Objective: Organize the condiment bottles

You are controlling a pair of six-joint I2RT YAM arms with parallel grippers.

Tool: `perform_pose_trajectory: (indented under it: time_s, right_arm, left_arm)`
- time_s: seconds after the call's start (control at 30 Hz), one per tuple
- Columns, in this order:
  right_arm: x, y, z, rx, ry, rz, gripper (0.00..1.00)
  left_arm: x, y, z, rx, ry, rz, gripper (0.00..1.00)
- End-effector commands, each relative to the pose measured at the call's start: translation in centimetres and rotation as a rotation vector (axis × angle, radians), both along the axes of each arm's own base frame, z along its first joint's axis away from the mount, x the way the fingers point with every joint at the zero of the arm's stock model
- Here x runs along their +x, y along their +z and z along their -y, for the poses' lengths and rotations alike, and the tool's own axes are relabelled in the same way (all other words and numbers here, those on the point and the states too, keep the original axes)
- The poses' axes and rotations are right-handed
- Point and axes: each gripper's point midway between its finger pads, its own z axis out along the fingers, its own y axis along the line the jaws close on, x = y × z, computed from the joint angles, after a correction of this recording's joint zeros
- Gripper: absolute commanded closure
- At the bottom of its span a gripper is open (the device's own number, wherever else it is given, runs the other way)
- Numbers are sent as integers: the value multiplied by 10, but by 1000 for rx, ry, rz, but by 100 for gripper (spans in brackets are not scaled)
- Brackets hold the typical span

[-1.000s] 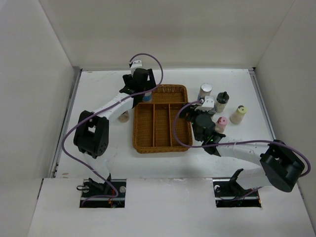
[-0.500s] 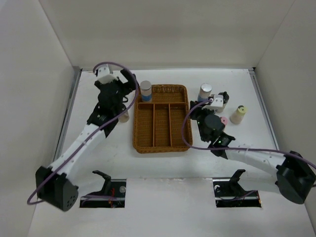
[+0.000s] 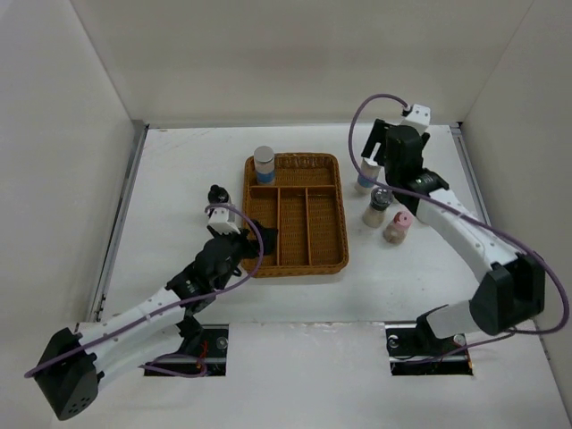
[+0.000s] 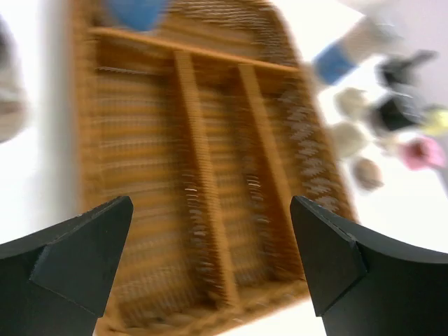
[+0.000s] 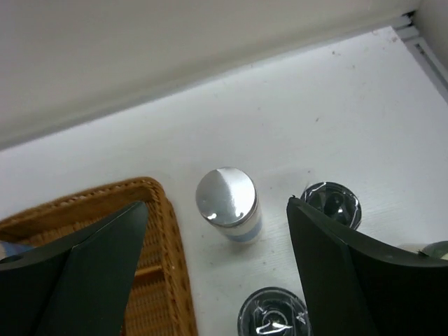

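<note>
A silver-capped, blue-labelled bottle (image 3: 264,164) stands in the back-left compartment of the wicker tray (image 3: 327,257). My left gripper (image 3: 260,238) is open and empty over the tray's front-left edge; its view (image 4: 210,210) is blurred, with the tray's dividers between the fingers. A dark-lidded bottle (image 3: 215,196) stands left of the tray. My right gripper (image 3: 372,161) is open above the second silver-capped bottle (image 5: 228,204), which stands between its fingers (image 5: 217,206) on the table just right of the tray. Two dark-lidded bottles (image 5: 333,202) (image 5: 274,319) and a pink-capped one (image 3: 399,225) stand nearby.
The tray's three long front compartments (image 3: 293,223) hold nothing. The back wall runs close behind the right gripper. The right arm (image 3: 456,228) hides part of the bottle cluster. A yellowish bottle top (image 5: 435,250) shows at the right wrist view's edge.
My left gripper let go of the silver-capped bottle in the tray's back-left compartment and drew back to the front-left. My right gripper moved from the tray's right side to the back, over the other silver-capped bottle.
</note>
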Motion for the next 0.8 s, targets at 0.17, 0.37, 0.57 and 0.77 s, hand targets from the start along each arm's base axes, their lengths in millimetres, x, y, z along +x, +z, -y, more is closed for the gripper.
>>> perform_pose_trajectory:
  time_s: [0.17, 0.37, 0.57, 0.77]
  right_arm:
    - [40, -50, -11, -89, 66, -216, 10]
    - [50, -69, 1, -143, 1, -269, 9]
    - [61, -87, -2, -168, -8, -304, 11]
    - [73, -93, -1, -163, -11, -321, 22]
  left_arm:
    - [-30, 40, 45, -130, -167, 191, 0]
    - [-34, 32, 43, -117, -189, 240, 0]
    - [-29, 40, 18, -108, -130, 308, 0]
    - [-27, 35, 11, -118, -106, 305, 0]
